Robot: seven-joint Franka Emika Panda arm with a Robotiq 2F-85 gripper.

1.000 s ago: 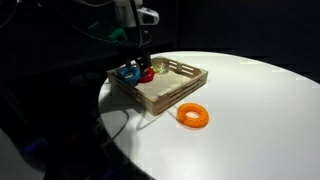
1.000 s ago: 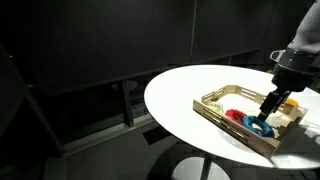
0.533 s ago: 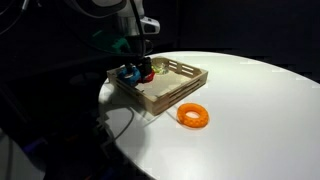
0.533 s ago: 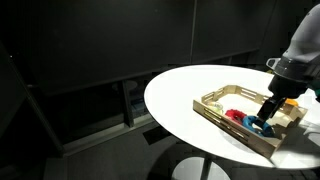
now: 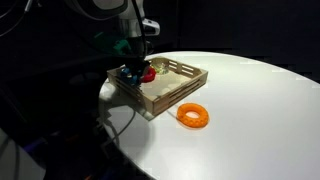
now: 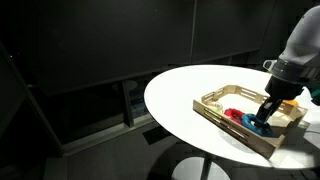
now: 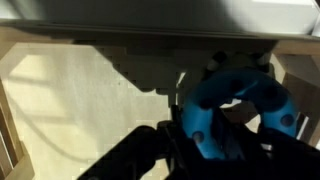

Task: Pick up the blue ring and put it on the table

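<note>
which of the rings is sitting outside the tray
The orange ring: it lies flat on the white table beside the wooden tray, while the blue ring and red ring are inside the tray.

1. The bright blue doughnut-shaped ring [image 7: 235, 95] is looking like smooth moulded plastic, its rim catching a soft sheen in the wrist view.
2. The large round white surface [image 5: 250, 110] is showing a smooth, even top that is reflecting light softly.
3. The shallow pale wooden tray [image 5: 165, 94] is showing bare, matt wood, and its floor is looking flat and dull.
4. The orange doughnut-shaped ring [image 5: 193, 115] is appearing as bumpy, slightly glossy plastic.
5. The small red ring [image 5: 148, 72] is seeming plastic too, though its finish is too small to judge.
6. The black gripper [image 5: 133, 66] is reading as dark and matt.
</note>
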